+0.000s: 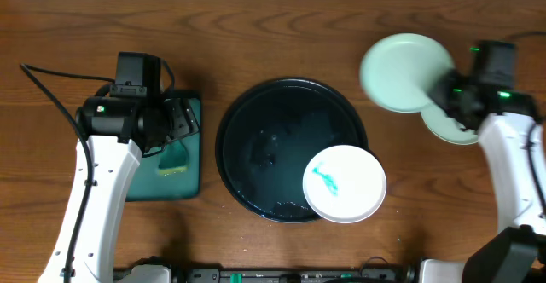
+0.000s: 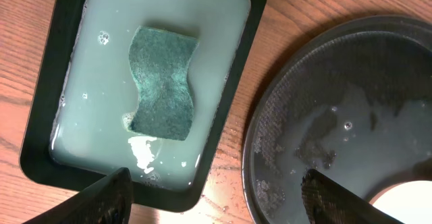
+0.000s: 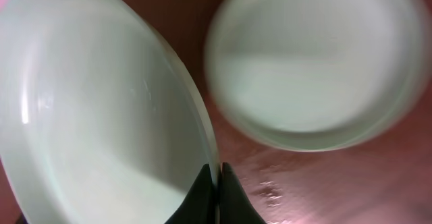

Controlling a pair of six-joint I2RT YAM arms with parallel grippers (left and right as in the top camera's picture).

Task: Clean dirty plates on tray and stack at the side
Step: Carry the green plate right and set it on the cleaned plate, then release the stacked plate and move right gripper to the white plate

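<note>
Brown wooden table (image 1: 281,27) under everything, and the black tray (image 1: 256,121) sits dead centre, wet and nearly bare. One white plate (image 1: 354,189) lies at its 4 o'clock, lapping over the rim, with a teal smear (image 1: 325,179) in the middle, so that one looks unwashed.

Off at the tray's 2 o'clock, your right gripper (image 3: 217,183) is pinched tight on the rim of a mint-green plate (image 1: 401,70) and holds it up off the table, tilted. It looks clean from here. Just beside it, toward 3 o'clock from the tray, the second mint-green plate (image 3: 317,62) lies flat on the table, partly hidden beneath the gripper in the overhead view.

So I read this as the stacking step: one plate down at the side, one about to join it. You need to swing the held plate over the lower one, level it, centre it, set it down, then let go of the rim.

Your left gripper (image 2: 214,196) hangs with its jaws wide and empty at the tray's 9 o'clock, over the green tray (image 2: 40,116). The sponge (image 2: 162,82) lies in cloudy soapy water (image 2: 94,62) there, untouched. After the stack, that sponge and the smeared white plate are your job.
</note>
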